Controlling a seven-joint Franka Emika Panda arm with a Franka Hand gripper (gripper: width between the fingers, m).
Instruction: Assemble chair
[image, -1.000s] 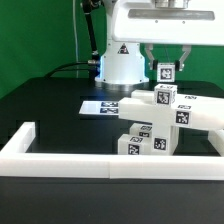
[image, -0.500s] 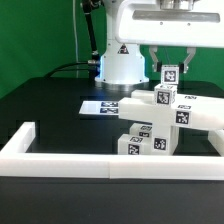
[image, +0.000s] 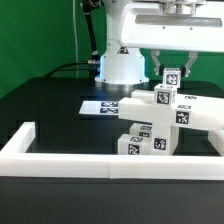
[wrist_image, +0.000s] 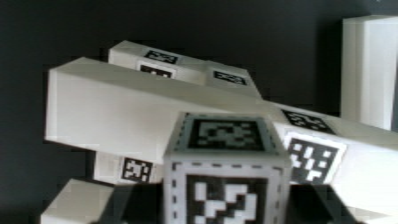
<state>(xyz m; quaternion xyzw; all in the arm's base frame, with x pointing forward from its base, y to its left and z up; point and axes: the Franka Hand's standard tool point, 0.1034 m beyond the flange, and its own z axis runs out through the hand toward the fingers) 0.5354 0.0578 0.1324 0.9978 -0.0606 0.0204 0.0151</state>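
chair (image: 160, 118) partly built, right of centre in frame. gripper (image: 170, 72) jaws straddle a tagged upright block (image: 169, 77), grip unconfirmed, apparently aligning it for seating.

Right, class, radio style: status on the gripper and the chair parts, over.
Gripper shut on upright white part, above the chair stack. Chair partly built, against the border wall. Marker board behind, chair parts blocking its right end.

The claw (image: 171, 62) is cropped at its top, but its fingertips are visible.
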